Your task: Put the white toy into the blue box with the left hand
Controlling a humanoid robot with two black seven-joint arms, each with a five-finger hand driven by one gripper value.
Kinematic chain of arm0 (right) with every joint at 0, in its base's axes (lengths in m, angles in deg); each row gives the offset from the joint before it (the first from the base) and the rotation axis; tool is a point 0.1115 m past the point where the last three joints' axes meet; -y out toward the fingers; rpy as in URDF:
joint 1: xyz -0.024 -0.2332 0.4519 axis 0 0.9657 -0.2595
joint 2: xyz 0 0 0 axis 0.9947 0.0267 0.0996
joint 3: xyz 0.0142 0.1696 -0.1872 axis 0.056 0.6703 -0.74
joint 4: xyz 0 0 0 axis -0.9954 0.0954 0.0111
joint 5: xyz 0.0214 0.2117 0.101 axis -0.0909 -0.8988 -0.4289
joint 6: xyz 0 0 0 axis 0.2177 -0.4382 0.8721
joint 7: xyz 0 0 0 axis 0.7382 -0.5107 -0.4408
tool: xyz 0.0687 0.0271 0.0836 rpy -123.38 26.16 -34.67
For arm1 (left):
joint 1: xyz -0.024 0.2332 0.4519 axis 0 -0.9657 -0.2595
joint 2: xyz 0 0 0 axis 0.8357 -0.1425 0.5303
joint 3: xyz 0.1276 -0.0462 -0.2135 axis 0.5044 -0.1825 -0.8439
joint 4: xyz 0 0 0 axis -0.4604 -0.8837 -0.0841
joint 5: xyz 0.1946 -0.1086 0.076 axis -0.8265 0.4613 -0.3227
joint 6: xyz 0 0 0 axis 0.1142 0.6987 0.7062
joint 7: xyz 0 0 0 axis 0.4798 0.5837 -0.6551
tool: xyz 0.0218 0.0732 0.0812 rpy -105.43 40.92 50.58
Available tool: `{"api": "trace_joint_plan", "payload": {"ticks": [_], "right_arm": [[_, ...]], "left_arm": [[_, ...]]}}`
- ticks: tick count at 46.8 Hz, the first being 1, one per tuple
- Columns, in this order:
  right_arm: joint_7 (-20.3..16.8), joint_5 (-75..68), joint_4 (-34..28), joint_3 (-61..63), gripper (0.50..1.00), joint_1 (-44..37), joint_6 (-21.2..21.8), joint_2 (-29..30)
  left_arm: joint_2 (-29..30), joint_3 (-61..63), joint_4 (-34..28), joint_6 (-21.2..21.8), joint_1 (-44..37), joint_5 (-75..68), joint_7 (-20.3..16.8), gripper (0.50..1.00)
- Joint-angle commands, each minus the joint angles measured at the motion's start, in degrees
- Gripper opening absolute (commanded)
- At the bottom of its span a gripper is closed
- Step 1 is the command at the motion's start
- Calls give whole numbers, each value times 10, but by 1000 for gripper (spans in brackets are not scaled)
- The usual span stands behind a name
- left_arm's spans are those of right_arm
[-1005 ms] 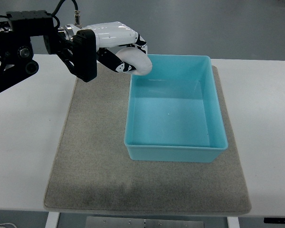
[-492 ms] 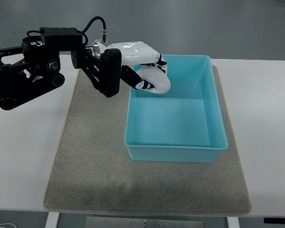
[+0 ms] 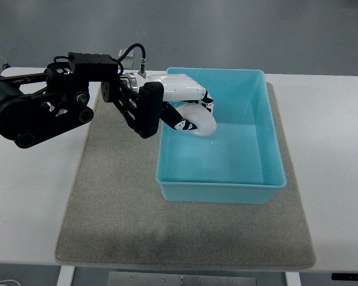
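Observation:
The blue box (image 3: 273,179) stands on a grey mat, open side up. My left hand (image 3: 188,107) reaches in from the left over the box's left wall and hangs above the far-left part of its inside. Its fingers are curled around the white toy (image 3: 201,121), a smooth rounded white piece that sticks out below and to the right of the hand. The toy is held above the box floor. The black left forearm (image 3: 59,107) lies over the mat's far-left corner. The right arm is out of view.
The grey mat (image 3: 113,208) covers the middle of the white table (image 3: 24,196). The table's front edge runs along the bottom of the picture.
My left hand has moved right and toward the near side with the white toy, from the box's far-left corner to over the inside of the box, and has come lower.

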Motion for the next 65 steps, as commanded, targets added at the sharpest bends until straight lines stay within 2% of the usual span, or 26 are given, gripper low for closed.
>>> {"api": "trace_joint_plan", "payload": {"ticks": [1,5,9,12,15,18,19,27,30,50,65], "right_arm": [[0,0,0,0,936,0,0,0],[0,0,0,0,936,0,0,0],[0,0,0,0,936,0,0,0],[0,0,0,0,936,0,0,0],[0,0,0,0,936,0,0,0],[0,0,0,0,936,0,0,0],[0,0,0,0,936,0,0,0],[0,0,0,0,936,0,0,0],[0,0,0,0,936,0,0,0],[0,0,0,0,936,0,0,0],[0,0,0,0,936,0,0,0]], "left_arm": [[-3,1,0,1,-1,0,0,537],[-3,1,-1,1,-1,1,0,666],[-3,1,0,1,-1,1,0,713],[-3,1,-1,1,-1,1,0,771],[-3,1,-1,0,-1,1,0,776],[-3,1,-1,0,-1,2,0,863],[-3,0,-1,0,-1,3,0,870],[-1,-2,-1,0,1,9,0,889],[1,-4,-1,1,1,23,0,938],[37,-8,-10,-2,3,204,0,941],[94,-10,-42,-53,9,414,0,941]]}}
